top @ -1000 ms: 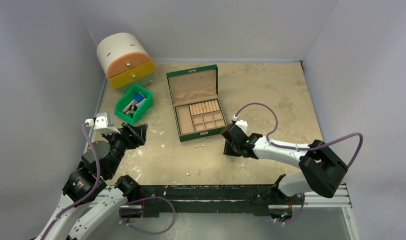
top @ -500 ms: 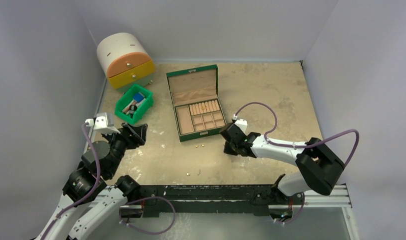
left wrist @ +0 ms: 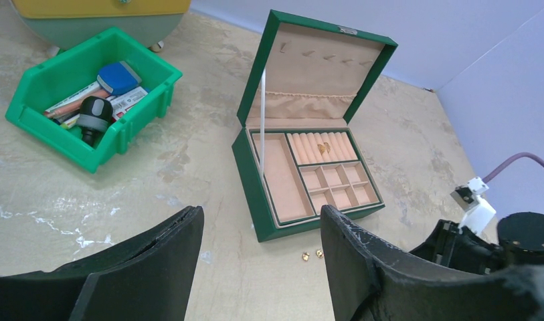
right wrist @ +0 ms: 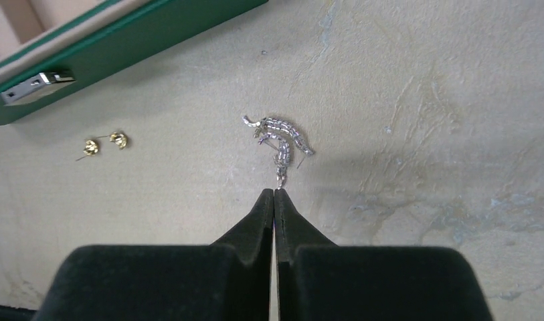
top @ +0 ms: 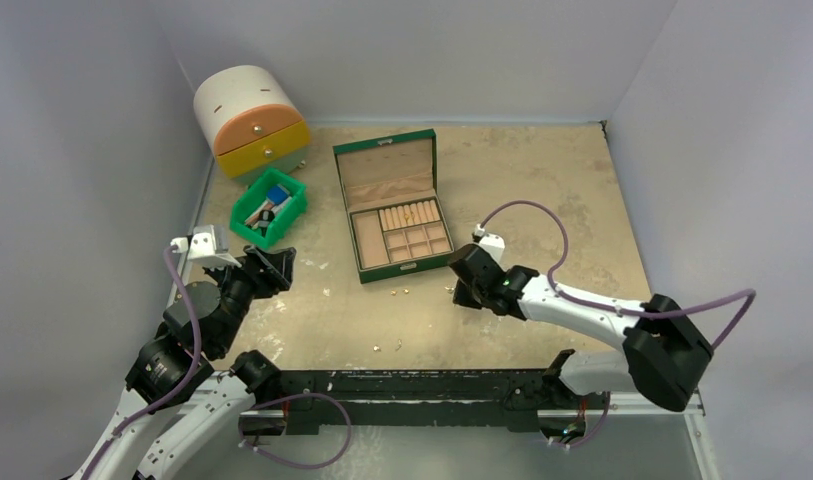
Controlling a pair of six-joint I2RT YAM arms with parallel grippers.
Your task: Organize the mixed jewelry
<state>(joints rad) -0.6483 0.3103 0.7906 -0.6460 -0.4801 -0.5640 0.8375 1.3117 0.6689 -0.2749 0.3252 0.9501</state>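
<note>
Jewelry box (left wrist: 250, 175) is laid open (compartments exposed for sorting). Two silver earrings are lying on the surface (right wrist: 423, 100) just in front of it, gold studs (right wrist: 105, 144) nearby. Right tool (right wrist: 274, 195) is fully closed, tips raised a little above the silver earrings; a pinch cannot be confirmed. Left tool (left wrist: 259, 224) is held wide, empty.

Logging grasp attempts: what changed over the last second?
The right gripper closed at the silver earrings, its elbow swinging outward; no grip is evident. The open left gripper, jewelry box and gold studs stayed put.
</note>
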